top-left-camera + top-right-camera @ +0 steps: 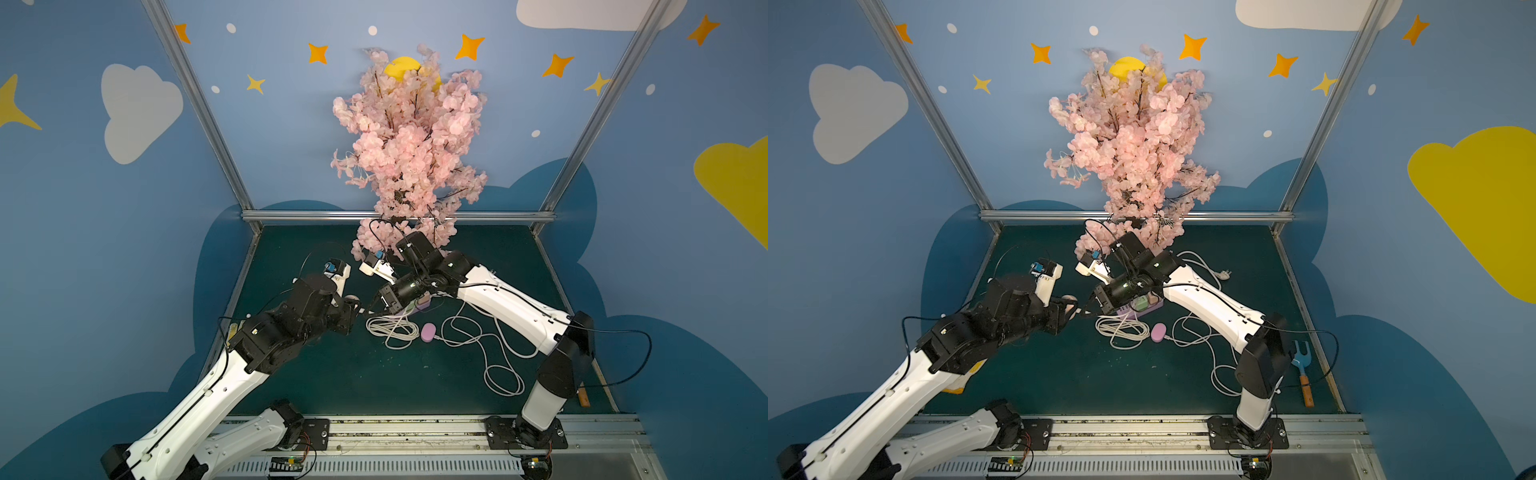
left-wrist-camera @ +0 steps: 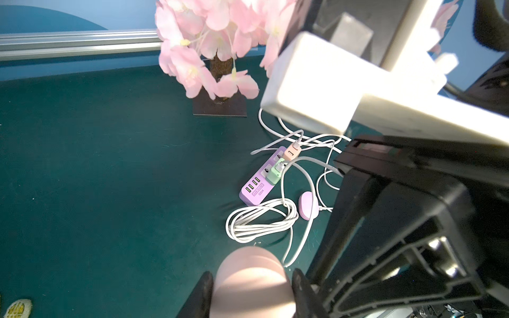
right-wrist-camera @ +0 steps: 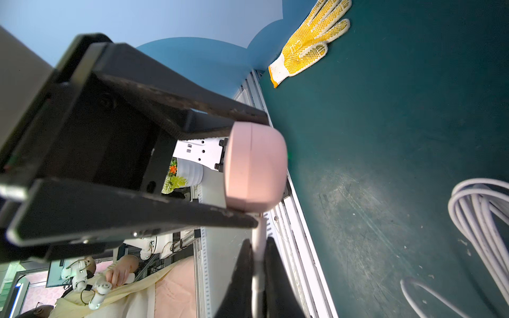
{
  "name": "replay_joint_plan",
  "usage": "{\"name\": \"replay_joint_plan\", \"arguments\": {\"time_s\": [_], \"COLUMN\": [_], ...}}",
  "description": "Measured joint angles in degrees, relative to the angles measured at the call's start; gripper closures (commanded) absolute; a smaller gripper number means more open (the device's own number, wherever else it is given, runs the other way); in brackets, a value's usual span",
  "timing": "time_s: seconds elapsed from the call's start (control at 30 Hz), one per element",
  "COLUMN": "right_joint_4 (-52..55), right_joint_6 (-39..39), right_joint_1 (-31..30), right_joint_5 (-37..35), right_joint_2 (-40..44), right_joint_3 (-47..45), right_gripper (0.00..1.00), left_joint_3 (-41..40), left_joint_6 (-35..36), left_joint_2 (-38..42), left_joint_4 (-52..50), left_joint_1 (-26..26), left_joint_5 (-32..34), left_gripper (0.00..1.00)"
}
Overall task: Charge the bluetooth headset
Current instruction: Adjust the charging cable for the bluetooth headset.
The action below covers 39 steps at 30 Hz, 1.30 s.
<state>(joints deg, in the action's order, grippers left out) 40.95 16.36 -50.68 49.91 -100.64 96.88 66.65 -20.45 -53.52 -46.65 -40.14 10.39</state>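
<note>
My left gripper (image 2: 252, 274) is shut on the pink, rounded bluetooth headset case (image 2: 252, 283), one black finger on each side. It holds the case above the green mat, seen in both top views (image 1: 351, 298) (image 1: 1068, 299). In the right wrist view the case (image 3: 254, 168) sits between the left fingers. My right gripper (image 3: 259, 242) is shut on the plug end of a white charging cable (image 3: 259, 234), whose tip meets the case's edge. That cable (image 2: 308, 198) runs back to a green adapter (image 2: 275, 172) on the purple power strip (image 2: 257, 181).
A purple oval case (image 1: 428, 332) with its own cable lies beside a coiled white cord (image 1: 392, 328). The pink blossom tree (image 1: 411, 145) stands at the back. A yellow glove (image 3: 308, 41) lies near the left wall and a blue hand fork (image 1: 1300, 365) at the right edge.
</note>
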Motion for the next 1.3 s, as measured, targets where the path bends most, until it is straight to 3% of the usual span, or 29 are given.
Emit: {"name": "replay_joint_plan", "arguments": {"time_s": [0.17, 0.43, 0.7, 1.3], "right_joint_4": [-2.27, -8.66, -10.73, 1.22], "right_joint_6": [-0.13, 1.60, 2.29, -1.66], "right_joint_1": [-0.17, -1.14, -1.25, -0.81], "right_joint_5": [0.33, -1.66, -2.29, 4.55], "right_joint_2": [1.25, 4.24, 4.55, -2.60], "right_joint_3": [-1.95, -5.84, -6.36, 3.08], "right_gripper": [1.00, 1.00, 1.00, 1.00], "left_joint_3": [0.00, -0.02, -0.17, -0.17], "left_joint_6": [-1.18, -5.86, -8.74, -10.03], "left_joint_2": [0.74, 1.46, 1.90, 1.55], "left_joint_4": [-0.09, 0.22, 0.39, -1.92], "left_joint_1": [0.96, 6.91, 8.02, 8.41], "left_joint_5": [-2.43, -11.58, -12.76, -14.49], "left_gripper": [0.97, 0.97, 0.97, 0.97]}}
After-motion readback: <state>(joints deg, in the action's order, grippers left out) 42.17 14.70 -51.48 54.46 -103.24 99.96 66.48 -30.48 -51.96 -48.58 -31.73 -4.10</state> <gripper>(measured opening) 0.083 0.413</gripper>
